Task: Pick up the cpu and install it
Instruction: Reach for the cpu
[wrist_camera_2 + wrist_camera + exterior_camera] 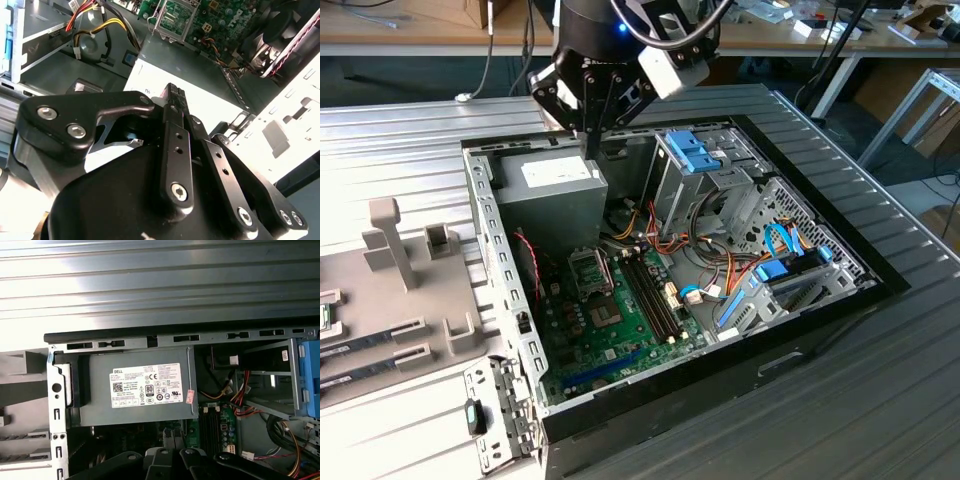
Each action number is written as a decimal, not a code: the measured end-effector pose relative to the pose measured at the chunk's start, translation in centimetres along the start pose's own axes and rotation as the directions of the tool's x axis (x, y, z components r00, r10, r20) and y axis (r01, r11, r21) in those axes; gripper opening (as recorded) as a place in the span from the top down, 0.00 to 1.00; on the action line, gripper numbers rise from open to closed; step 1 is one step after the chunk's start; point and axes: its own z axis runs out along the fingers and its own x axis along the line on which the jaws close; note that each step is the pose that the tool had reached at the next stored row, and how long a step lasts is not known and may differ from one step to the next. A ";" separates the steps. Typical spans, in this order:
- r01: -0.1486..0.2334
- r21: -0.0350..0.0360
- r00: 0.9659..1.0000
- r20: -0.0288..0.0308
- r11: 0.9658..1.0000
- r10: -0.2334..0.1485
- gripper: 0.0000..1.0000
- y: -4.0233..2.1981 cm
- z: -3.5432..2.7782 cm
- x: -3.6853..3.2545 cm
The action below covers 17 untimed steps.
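Observation:
My gripper [591, 150] hangs over the back left corner of the open computer case [480, 230], just above the grey power supply [555, 185]. Its two black fingers [174, 120] lie tight together, shut, with nothing showing between them. The processor socket with its metal frame [590, 268] sits on the green motherboard [570, 330], lower in the case and apart from the gripper; it appears in the second wrist view too as the socket frame [172, 17]. A small green-edged piece [325, 318] lies cut off at the exterior view's left edge. I cannot tell whether it is the cpu.
A grey fixture tray [410, 300] with upright posts and long slots holding dark sticks lies on the exterior view's left. Inside the case are blue drive brackets [692, 155], bundles of coloured cables [710, 260] and memory slots [650, 295]. Ribbed metal table [880, 380] surrounds the case.

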 end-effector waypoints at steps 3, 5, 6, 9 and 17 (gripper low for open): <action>0.000 0.000 1.000 0.000 1.000 0.000 0.89 -0.01 0.00 0.09; 0.000 0.000 1.000 0.000 1.000 0.000 0.89 -0.01 0.00 0.18; 0.000 0.000 1.000 0.000 1.000 0.000 0.89 -0.02 0.00 0.22; 0.000 0.000 1.000 0.000 1.000 0.000 0.89 -0.02 0.00 0.33; 0.000 0.000 1.000 0.000 1.000 0.000 0.89 -0.04 -0.01 0.55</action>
